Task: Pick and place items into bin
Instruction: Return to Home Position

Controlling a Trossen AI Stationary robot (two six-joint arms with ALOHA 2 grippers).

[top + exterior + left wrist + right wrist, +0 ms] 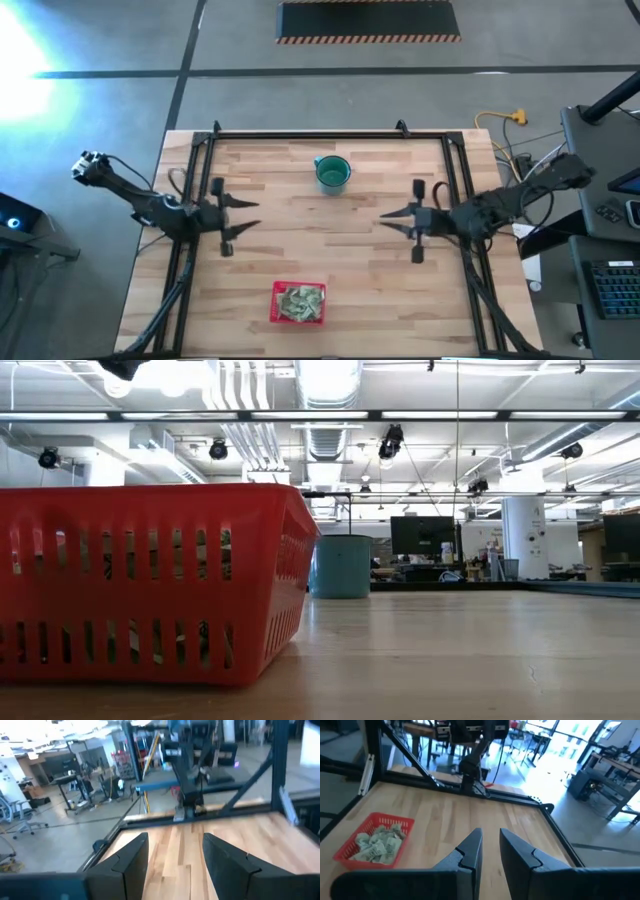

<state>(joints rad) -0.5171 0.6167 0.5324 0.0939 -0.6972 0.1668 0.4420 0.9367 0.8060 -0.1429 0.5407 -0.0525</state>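
The red bin (pixel 274 304) sits close to one edge of the desk (pixel 330 250), roughly midway between the two arms, with a loose heap of pale green and whitish packets (pixel 300 301) lying inside it. A teal cup (pixel 333 173) stands upright towards the opposite edge, well apart from the bin; what it holds I cannot tell. The left pincer (pixel 250 215) hangs over the desk's left side, fingers partly open, holding nothing. The right pincer (pixel 385 217) faces it from the right, fingers only narrowly parted, gripping nothing.
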